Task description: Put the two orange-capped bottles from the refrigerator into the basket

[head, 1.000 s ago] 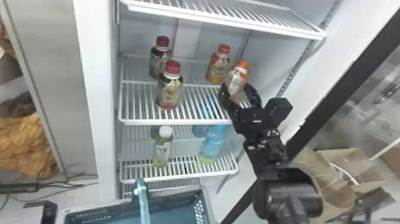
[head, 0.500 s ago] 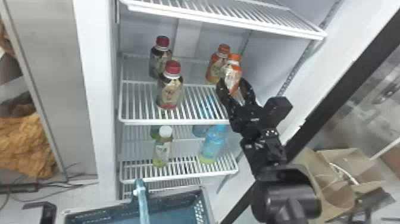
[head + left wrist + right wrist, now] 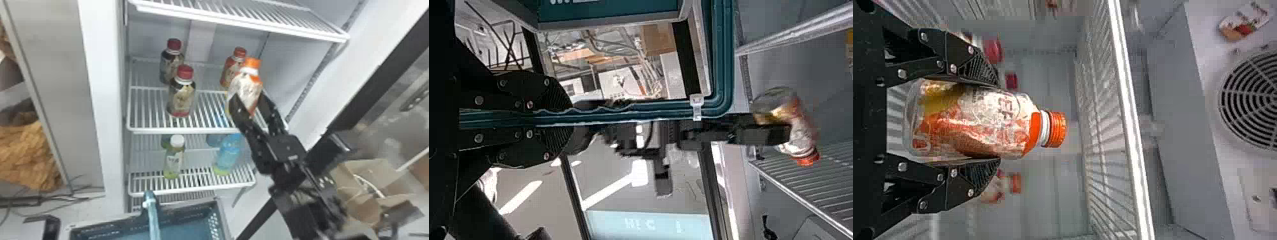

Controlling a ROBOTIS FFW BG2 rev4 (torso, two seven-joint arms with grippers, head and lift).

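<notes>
The orange-capped bottle (image 3: 968,120) is held by its body in the right gripper (image 3: 995,120), one of the jaws pressed along each side, with cap and shoulder left free. It appears to be held off the shelf and roughly upright. The step in hand is judged to be the carrying out of this first bottle; an even squeeze should be kept, firm enough against slipping on the smooth plastic but short of denting it.

Just behind it the second orange-capped bottle (image 3: 231,71) is seen standing on the middle shelf (image 3: 191,130). The held one is best drawn straight out towards the front, so that its neighbour is not knocked. The cap should be kept below the upper shelf (image 3: 242,25), and the front rim of the middle shelf should be cleared by the base before any lowering is begun. The dark bottle (image 3: 180,95) is best given a wide berth.

Farther down, the basket (image 3: 185,210) is seen in front of the refrigerator, its handle (image 3: 152,213) gripped between the closed jaws of the left gripper (image 3: 571,118). The basket should be held level there, the bottle brought in beside the handle, and release delayed until the base is supported, with room left for the second.
</notes>
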